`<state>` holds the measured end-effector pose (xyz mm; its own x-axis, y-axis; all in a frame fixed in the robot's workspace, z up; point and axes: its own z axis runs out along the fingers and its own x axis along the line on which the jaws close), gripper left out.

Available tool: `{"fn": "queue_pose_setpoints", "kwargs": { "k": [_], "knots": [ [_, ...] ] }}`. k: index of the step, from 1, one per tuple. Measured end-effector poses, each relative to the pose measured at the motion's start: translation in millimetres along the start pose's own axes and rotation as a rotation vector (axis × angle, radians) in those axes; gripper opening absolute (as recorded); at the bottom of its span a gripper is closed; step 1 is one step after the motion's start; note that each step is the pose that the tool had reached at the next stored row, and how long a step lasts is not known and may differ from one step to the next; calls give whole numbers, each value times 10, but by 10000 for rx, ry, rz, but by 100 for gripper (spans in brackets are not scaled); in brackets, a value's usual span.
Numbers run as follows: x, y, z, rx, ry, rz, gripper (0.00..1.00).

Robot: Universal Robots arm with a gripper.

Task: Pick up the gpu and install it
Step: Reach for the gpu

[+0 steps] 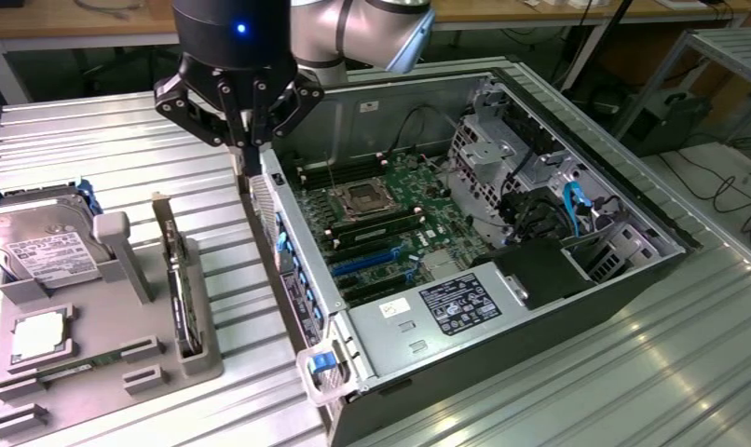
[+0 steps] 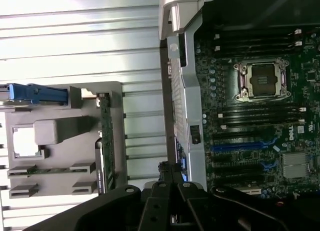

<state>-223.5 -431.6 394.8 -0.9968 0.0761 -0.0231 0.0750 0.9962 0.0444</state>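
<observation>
- Two containers sit on the ribbed metal table (image 1: 127,158): a grey holder (image 1: 102,321) toward the exterior view's left and an open computer case (image 1: 375,112) lying on its side beside it.
- The holder carries a hard drive (image 1: 47,247) with a white label, and a memory stick (image 1: 84,365) lies flat near its front.
- The gpu (image 1: 174,270) (image 2: 105,141) stands on edge in a narrow slot of the holder. Nothing touches it.
- The case holds a green motherboard (image 1: 401,214) with a bare CPU socket (image 1: 361,197) and blue expansion slots (image 1: 363,264). A power supply (image 1: 450,303) with a dark label sits in the case too.
- The gripper (image 1: 249,168) (image 2: 170,171) hangs over the perforated case wall nearest the holder. Its fingers are pressed together with nothing between them, and it is apart from the gpu.
</observation>
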Motion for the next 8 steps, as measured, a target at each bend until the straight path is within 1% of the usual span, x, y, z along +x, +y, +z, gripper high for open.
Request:
{"fn": "queue_pose_setpoints", "kwargs": {
  "k": [8],
  "knots": [
    [45, -5, -1, 0, 0, -1, 11]
  ]
}}
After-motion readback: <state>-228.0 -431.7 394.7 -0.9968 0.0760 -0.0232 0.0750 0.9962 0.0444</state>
